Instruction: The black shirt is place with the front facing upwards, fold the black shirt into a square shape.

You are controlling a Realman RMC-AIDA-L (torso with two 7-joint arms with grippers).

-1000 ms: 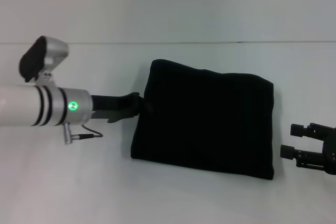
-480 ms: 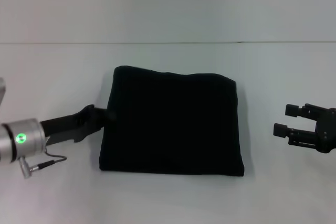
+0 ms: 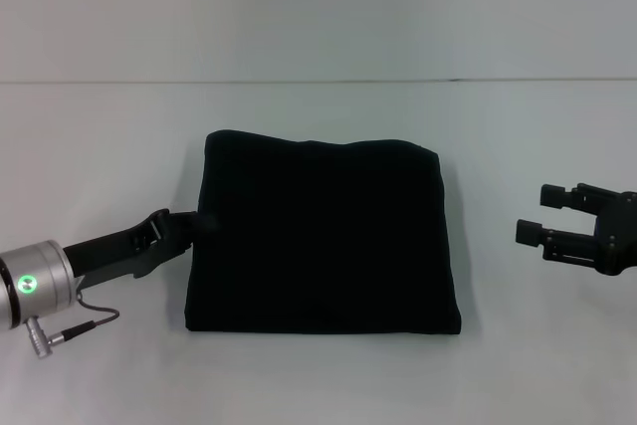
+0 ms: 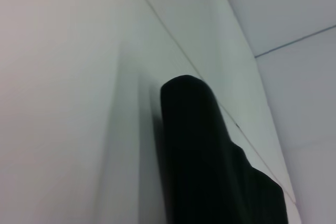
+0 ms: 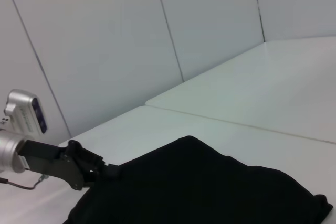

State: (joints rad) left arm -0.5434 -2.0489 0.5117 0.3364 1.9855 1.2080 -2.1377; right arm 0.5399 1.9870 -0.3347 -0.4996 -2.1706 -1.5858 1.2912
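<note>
Black shirt (image 3: 323,236) folded; left pincer (image 3: 199,224) clamped on edge; right pincer (image 3: 545,216) apart.

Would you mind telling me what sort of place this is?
Probably a lab test bench: a bare white table, plain white wall panels, and only the folded black shirt between the two robot arms.
</note>
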